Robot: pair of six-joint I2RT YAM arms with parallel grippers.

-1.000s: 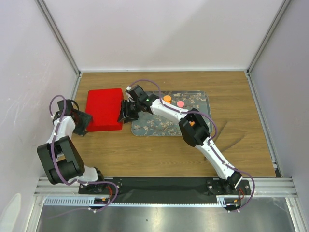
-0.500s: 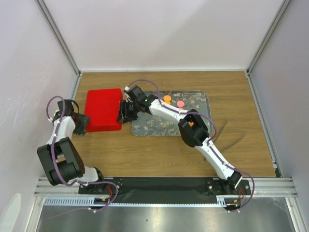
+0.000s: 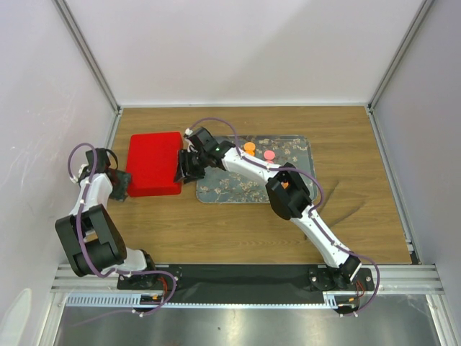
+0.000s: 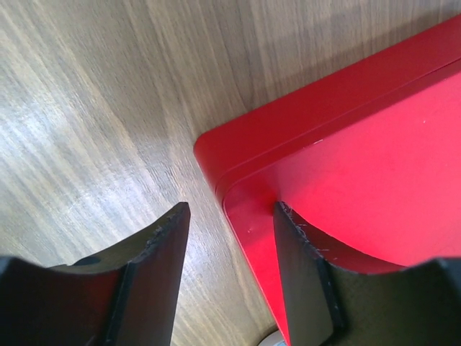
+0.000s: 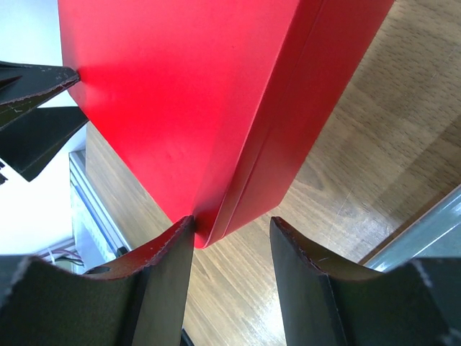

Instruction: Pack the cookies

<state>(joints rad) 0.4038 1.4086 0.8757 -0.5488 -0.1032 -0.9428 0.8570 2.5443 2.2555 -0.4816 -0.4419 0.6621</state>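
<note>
Top view only: several cookies (image 3: 249, 147), orange and pink, are seen on the patterned tray (image 3: 299, 144). In the wrist views, the jaws of the left gripper (image 4: 227, 216) and right gripper (image 5: 230, 227) are recorded spread, each straddling a corner of the red box (image 4: 360, 144).

A wooden tabletop (image 3: 216, 231) with brown lengthwise grain fills the floor of a closed booth. Plain pale panels stand along three of its edges: a far wall (image 3: 245, 50), a left wall (image 3: 43, 86) and a right wall (image 3: 432, 144). Slanting aluminium posts (image 3: 86, 54) rise from the two far corners. Along the near edge runs a black strip (image 3: 245, 275) set in a silver rail (image 3: 403, 272), and beyond that lies a brushed metal surface (image 3: 252, 324). The light is soft and even; close up, the wood carries a pale sheen (image 4: 72, 144).
</note>
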